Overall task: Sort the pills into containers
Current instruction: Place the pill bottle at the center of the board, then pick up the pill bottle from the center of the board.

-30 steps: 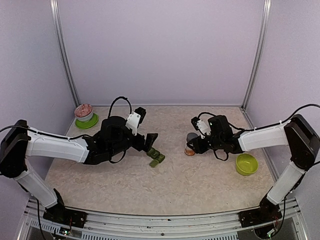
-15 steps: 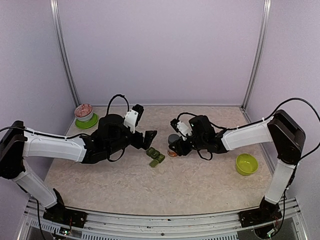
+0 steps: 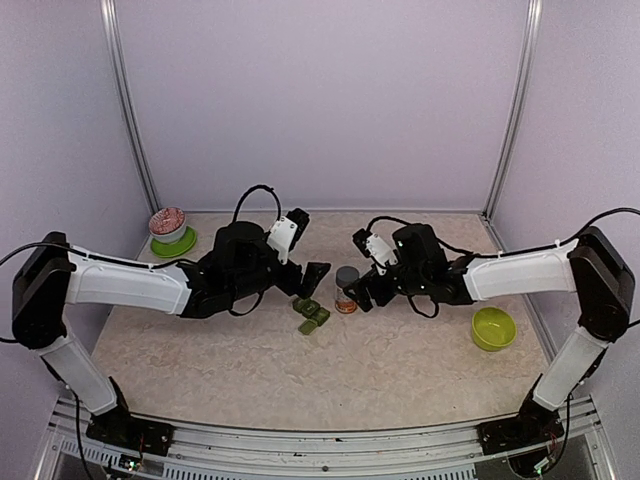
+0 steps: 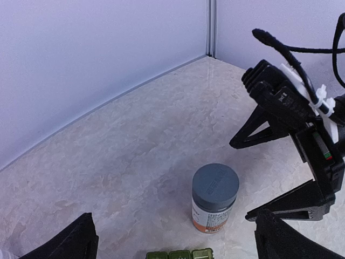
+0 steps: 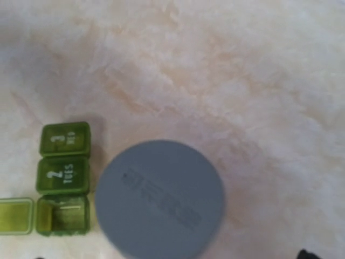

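A pill bottle (image 3: 346, 290) with a grey cap (image 5: 160, 197) and an orange-banded label stands upright on the table. My right gripper (image 3: 362, 289) is open just to its right, and its fingers (image 4: 257, 136) stand clear of the bottle (image 4: 214, 198). The containers (image 3: 312, 315), a dark green strip of three, lie just left of and in front of the bottle. In the right wrist view two lids read 3 and 2, and the end compartment (image 5: 61, 215) has its lid flipped open. My left gripper (image 3: 308, 283) hangs open just behind the strip (image 4: 180, 254). No loose pills show.
A lime-green bowl (image 3: 492, 328) sits at the right. A reddish-filled bowl on a green saucer (image 3: 170, 230) stands at the back left corner. Pale walls with metal posts close in the back and sides of the table.
My right gripper carried the bottle leftward to beside the containers, set it down and opened. My left arm shifted slightly right and back.
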You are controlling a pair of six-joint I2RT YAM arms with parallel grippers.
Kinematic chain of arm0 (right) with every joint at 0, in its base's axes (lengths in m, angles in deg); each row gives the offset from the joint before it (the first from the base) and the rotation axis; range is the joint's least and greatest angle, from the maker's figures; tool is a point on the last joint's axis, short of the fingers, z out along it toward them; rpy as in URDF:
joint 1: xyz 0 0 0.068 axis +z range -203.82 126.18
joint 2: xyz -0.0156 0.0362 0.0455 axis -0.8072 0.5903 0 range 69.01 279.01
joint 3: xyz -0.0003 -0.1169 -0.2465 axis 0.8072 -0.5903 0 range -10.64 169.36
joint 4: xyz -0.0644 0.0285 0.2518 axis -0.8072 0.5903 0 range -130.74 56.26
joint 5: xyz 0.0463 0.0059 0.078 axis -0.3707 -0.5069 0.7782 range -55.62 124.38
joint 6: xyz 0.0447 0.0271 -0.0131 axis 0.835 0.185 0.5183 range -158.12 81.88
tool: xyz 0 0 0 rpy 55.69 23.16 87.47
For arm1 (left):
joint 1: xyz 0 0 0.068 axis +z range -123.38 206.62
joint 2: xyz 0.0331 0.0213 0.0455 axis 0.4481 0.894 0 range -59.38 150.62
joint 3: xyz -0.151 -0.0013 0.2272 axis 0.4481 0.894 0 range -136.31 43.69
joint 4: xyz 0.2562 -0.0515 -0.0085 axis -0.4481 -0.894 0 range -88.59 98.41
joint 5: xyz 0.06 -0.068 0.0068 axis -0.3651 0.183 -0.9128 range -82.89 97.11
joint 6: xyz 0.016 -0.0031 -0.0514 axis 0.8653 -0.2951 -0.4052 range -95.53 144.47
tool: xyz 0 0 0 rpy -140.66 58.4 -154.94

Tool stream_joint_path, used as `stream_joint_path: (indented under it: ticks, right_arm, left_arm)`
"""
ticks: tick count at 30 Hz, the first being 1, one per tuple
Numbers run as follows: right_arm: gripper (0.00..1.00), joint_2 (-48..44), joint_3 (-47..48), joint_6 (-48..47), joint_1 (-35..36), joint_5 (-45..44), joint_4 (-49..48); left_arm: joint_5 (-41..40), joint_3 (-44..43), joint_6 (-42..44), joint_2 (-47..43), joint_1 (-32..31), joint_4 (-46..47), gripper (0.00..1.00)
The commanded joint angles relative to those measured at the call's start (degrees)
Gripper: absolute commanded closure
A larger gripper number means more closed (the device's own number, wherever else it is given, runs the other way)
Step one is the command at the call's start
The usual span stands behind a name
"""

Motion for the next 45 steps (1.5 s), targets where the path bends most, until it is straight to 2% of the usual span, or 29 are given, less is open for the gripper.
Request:
stream_joint_path:
  ticks: [1,13,18,25,36,45]
  right_arm:
    - [0.0,-6.6,-4.1,0.3,-0.9,-2.6,2.1]
    - [0.0,-18.9,-13.5,7.3,-8.6,-5.6,5.1]
    - [0.0,-20.2,-15.3,8.2,-9.4,-5.4,4.9]
    - [0.0,-19.7,-16.2,8.6,-9.5,-5.6,4.6]
    - [0.0,-18.5,-16.9,8.8,-9.5,-4.8,3.4]
    - [0.0,-17.9,-17.3,8.9,-9.5,-3.2,2.0]
  left_arm:
    - [5.8,-5.3,3.6,3.6,0.3,-1.1,0.01]
    - [12.5,-19.4,7.1,15.8,0.5,-12.2,0.01]
    - [12.4,-23.2,8.3,19.5,0.5,-14.3,0.02]
    - [11.2,-28.1,10.1,23.9,0.5,-18.2,0.08]
    - [12.9,-29.4,9.7,25.8,1.2,-18.5,0.27]
    - [17.1,-29.4,8.5,25.8,2.4,-18.1,0.52]
